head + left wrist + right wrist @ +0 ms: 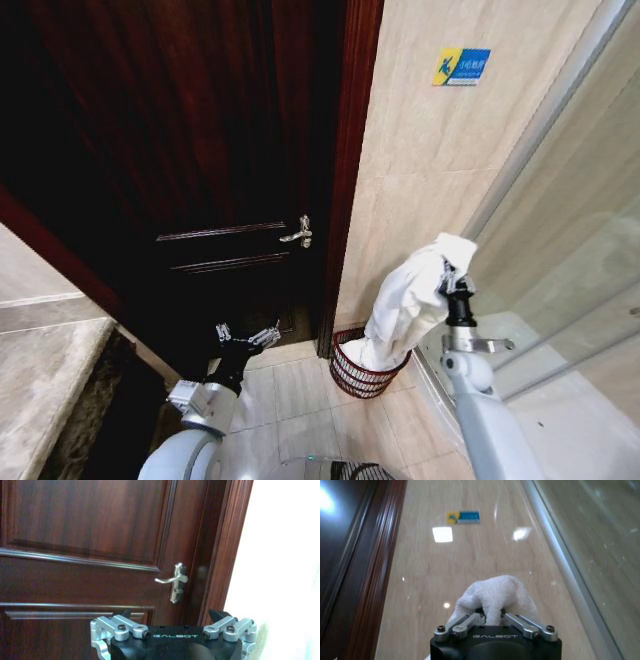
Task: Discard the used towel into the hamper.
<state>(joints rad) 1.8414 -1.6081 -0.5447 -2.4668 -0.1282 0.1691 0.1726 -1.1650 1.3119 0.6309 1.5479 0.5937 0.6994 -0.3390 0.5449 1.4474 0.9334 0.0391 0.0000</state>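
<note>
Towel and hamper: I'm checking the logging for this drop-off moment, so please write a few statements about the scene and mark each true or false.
1. The right gripper is shut on the white towel. True.
2. The towel lies flat on the floor tiles. False: it hangs from the raised right gripper, its lower end reaching down into the hamper.
3. The hamper stands on the floor by the tiled wall, next to the door frame. True.
4. The left gripper is holding the door handle. False: it is open and empty, low in front of the dark door, apart from the handle.
5. The hamper is tipped on its side. False: it stands upright.
</note>
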